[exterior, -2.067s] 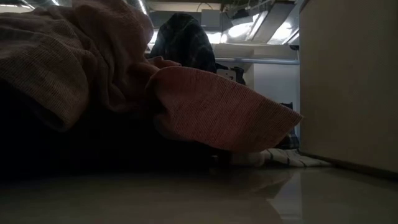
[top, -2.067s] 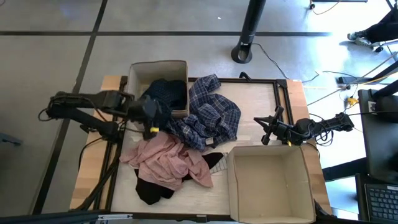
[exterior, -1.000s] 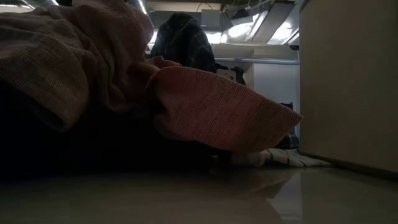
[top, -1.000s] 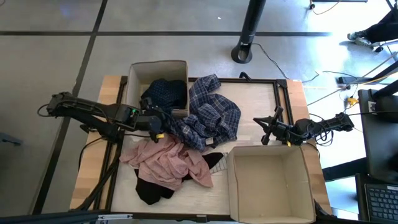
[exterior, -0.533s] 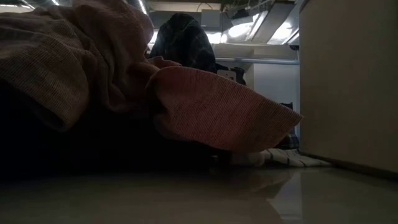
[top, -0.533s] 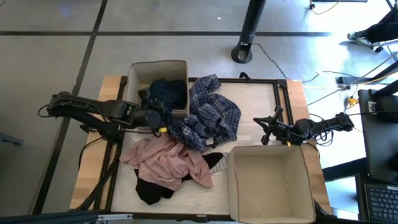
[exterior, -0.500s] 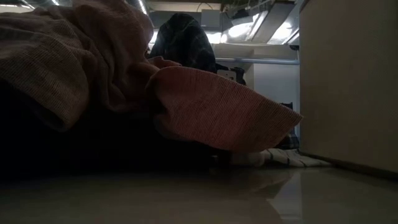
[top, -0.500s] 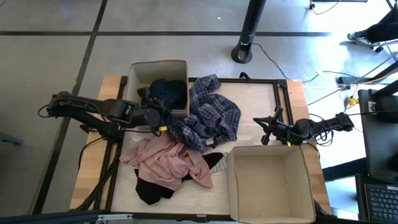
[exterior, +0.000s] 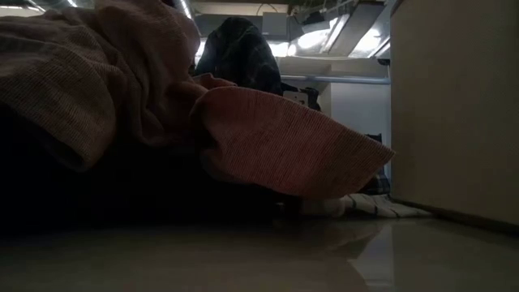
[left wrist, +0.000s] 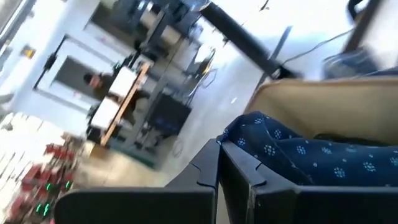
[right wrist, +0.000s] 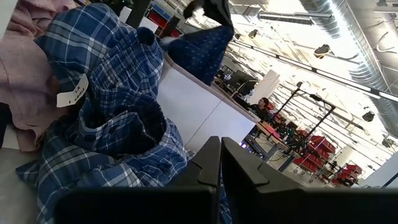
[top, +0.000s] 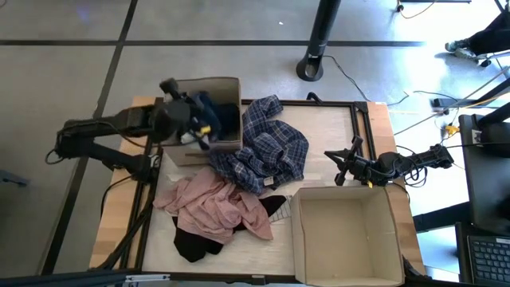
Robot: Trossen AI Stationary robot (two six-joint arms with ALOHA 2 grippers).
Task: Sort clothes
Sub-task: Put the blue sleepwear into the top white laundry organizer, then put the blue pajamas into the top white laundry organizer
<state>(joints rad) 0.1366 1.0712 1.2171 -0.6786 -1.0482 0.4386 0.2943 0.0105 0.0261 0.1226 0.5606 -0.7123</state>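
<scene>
From above, the left gripper [top: 194, 121] hangs over the far cardboard box [top: 231, 84], pinching the navy dotted garment [top: 221, 115]. Its wrist view shows fingers [left wrist: 239, 171] together on that limp cloth [left wrist: 323, 158], which likely drapes, so grip a bunched fold. The right gripper [top: 343, 165], beside the plaid shirt [top: 271, 147], waits closed.

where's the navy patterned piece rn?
In the high view, the navy patterned piece sits in the far-left cardboard box, under the left gripper, with the plaid shirt just to its right.

Blue-white plaid shirt [top: 267, 147]; pink garment [top: 215, 206].
</scene>
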